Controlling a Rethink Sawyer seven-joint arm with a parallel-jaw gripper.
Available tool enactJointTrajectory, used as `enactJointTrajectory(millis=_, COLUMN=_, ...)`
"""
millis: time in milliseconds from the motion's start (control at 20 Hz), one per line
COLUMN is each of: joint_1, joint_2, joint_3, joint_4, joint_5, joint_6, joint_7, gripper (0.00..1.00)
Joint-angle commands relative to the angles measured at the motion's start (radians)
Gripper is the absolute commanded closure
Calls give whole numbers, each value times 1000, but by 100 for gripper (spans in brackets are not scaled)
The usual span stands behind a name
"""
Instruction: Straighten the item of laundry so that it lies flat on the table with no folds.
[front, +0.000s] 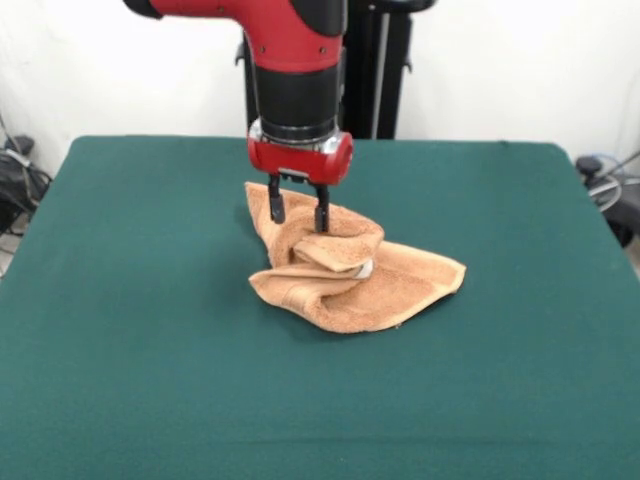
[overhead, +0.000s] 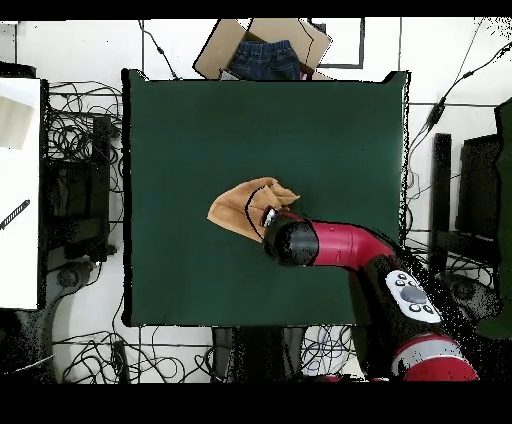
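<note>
The towel (front: 350, 275) lies bunched near the middle of the table (front: 120, 330), the end effector (front: 297, 214) spread above its 11 o'clock corner, which I'd pinch low, then drag outward.

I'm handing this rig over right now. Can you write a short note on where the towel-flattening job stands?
End effector: open, fingers pointing down at the far part of the towel, one on each side of a raised fold; nothing is held.
Towel: crumpled near the middle of the green table, with folds piled up on the side below the arm and one corner lying flatter towards the picture's right in the front view.
Done: nothing visibly flattened yet.
Left: pull the folds out and spread the towel flat, probably starting from the bunched part under the end effector.
</note>
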Motion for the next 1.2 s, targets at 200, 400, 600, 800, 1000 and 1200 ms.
enactJointTrajectory(millis=200, joint_1=25, joint_2=95, joint_3=62, joint_4=-86, joint_5=-39, joint_6=17, joint_7=-20, gripper=0)
enactJointTrajectory(millis=400, joint_1=24, joint_2=108, joint_3=67, joint_4=-115, joint_5=-43, joint_6=31, joint_7=-36, gripper=0)
enactJointTrajectory(millis=600, joint_1=17, joint_2=138, joint_3=81, joint_4=-166, joint_5=-43, joint_6=58, joint_7=-64, gripper=0)
enactJointTrajectory(millis=800, joint_1=17, joint_2=152, joint_3=86, joint_4=-187, joint_5=-46, joint_6=69, joint_7=-75, gripper=0)
enactJointTrajectory(millis=1000, joint_1=20, joint_2=151, joint_3=80, joint_4=-180, joint_5=-49, joint_6=63, joint_7=-67, gripper=0)
enactJointTrajectory(millis=1200, joint_1=35, joint_2=145, joint_3=65, joint_4=-180, joint_5=-55, joint_6=73, joint_7=-63, gripper=100)
